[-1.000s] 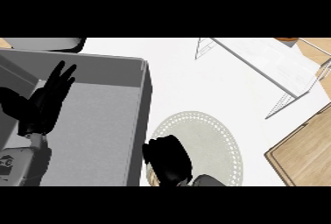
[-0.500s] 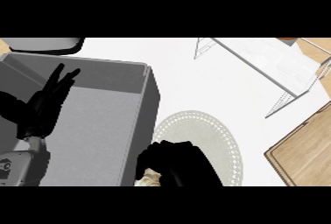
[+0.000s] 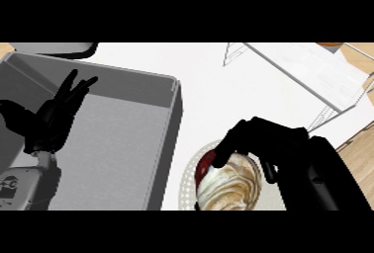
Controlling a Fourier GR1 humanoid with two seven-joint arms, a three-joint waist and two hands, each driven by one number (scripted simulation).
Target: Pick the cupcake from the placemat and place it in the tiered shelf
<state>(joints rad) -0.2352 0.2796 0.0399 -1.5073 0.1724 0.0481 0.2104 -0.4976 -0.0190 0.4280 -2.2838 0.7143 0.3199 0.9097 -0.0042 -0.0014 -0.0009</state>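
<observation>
The cupcake [image 3: 230,184], with swirled cream frosting and a red cup, shows at the lower middle of the head view. My right hand [image 3: 285,146] arches over it from the right, fingers curled down onto its top and left side. Beneath the cupcake lies the round grey placemat [image 3: 190,174], with only its left rim showing. The white wire tiered shelf [image 3: 310,71] stands at the upper right, apart from the hand. My left hand [image 3: 51,118] rests open, fingers up, over the grey basin at the left.
A deep grey basin [image 3: 172,123] fills the left half, its right wall close to the placemat. A wooden board [image 3: 362,155] lies at the right edge. A white dish [image 3: 55,48] sits at the top left. White counter [image 3: 211,89] spans between basin and shelf.
The right hand has closed round the cupcake, which was mostly hidden before and now shows large under its fingers. The left hand has stayed in place.
</observation>
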